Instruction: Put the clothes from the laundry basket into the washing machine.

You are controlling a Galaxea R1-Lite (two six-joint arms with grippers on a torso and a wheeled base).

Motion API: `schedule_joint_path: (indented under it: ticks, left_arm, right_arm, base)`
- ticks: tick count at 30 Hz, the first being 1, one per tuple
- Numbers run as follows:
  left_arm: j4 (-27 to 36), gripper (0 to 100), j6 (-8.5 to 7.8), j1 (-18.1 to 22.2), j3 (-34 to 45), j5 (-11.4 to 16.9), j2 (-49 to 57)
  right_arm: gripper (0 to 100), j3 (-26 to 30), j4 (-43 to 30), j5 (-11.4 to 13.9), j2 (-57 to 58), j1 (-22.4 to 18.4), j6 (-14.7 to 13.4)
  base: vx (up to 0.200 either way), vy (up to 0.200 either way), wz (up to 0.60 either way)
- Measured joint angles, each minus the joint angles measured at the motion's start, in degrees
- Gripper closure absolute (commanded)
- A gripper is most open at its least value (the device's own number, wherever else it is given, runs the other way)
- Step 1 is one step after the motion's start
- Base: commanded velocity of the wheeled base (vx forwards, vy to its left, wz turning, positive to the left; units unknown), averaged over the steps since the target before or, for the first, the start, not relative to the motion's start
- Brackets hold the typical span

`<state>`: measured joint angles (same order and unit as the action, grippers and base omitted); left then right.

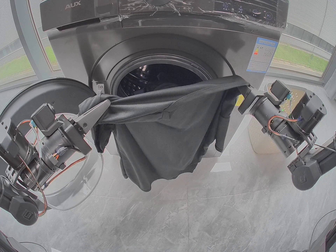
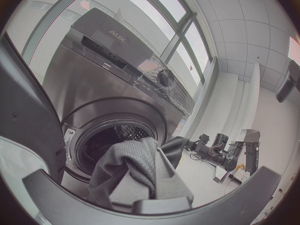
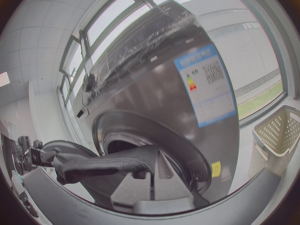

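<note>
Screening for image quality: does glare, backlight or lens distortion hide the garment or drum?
Head view: wrapped control panel glints, drum is dark inside, garment is visible. Both wrist views: fisheye curves the washing machine, bright windows sit behind it, corners black.

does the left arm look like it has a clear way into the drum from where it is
Probably yes: the door is swung wide open and the left gripper sits just beside the drum opening. Only the dark garment it holds, stretched to the right gripper, crosses the mouth.
</note>
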<state>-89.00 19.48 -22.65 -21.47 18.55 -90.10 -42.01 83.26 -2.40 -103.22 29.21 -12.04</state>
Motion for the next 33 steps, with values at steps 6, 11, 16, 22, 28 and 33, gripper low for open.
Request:
schedule_joint_path:
  ticks: [6, 11, 16, 22, 28, 33]
  left_arm:
    - [0.05, 100, -1.41, -0.17, 0.05, -0.13, -0.83]
    - [0.02, 100, -1.8, -1.52, -1.38, -0.71, -1.63]
    - [0.02, 100, -2.18, -1.71, -2.38, -2.08, -2.21]
    - [0.02, 100, -2.27, -0.89, -4.16, -4.74, -2.6]
    - [0.02, 100, -2.3, 0.07, -4.71, -4.92, -2.78]
    - [0.02, 100, -2.49, 0.41, -5.05, -5.07, -2.9]
  right_arm:
    - [100, -2.19, 0.3, -0.2, 0.44, 0.41, 0.0]
    - [100, -3.16, 0.38, -0.17, 0.88, 0.94, -0.02]
    - [100, -3.8, 0.4, -0.27, 1.34, 1.41, 0.0]
    - [100, -3.63, 0.38, -1.87, 1.49, 1.52, 0.06]
    - [100, -3.22, 0.4, -1.73, 1.51, 1.11, 0.22]
    - [100, -2.15, 0.38, -1.45, 1.57, 0.98, 0.26]
  base:
    - [0.0, 0.0, 0.0]
    - [0.0, 0.0, 0.0]
    - [0.0, 0.0, 0.0]
    - [0.0, 0.0, 0.0]
    - [0.0, 0.0, 0.0]
    - [0.0, 0.0, 0.0]
